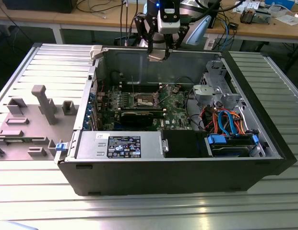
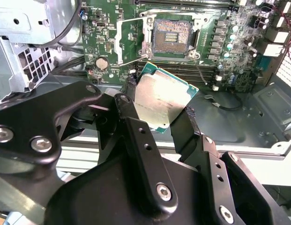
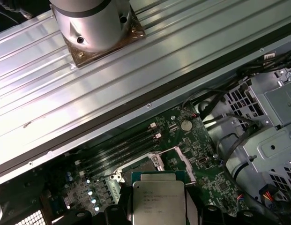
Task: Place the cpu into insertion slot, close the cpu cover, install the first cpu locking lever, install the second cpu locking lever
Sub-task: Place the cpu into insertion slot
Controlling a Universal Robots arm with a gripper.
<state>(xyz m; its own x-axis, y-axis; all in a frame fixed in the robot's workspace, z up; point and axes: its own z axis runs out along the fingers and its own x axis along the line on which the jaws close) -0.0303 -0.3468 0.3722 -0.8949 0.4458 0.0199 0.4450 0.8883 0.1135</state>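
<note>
While your end effector (image 2: 160, 100) was clamped on the cpu (image 2: 166, 96), the slot (image 2: 172, 33) lay open well below it, toward the exterior view's left.

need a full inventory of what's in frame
computer case: 1, black, open, centre
motherboard: 1, green, inside the case
insertion slot: 1, dark, silvery rim, empty, on the motherboard
cpu: 1, silver-grey, in the gripper above the motherboard
power supply: 1, grey, case's near side in the exterior view
cables: several, orange and blue, inside the case at the exterior view's right
fixture tray: 1, grey, exterior view's left of the case
gripper: 1, black, shut on the cpu
arm: 1, grey and black, above the case
</note>
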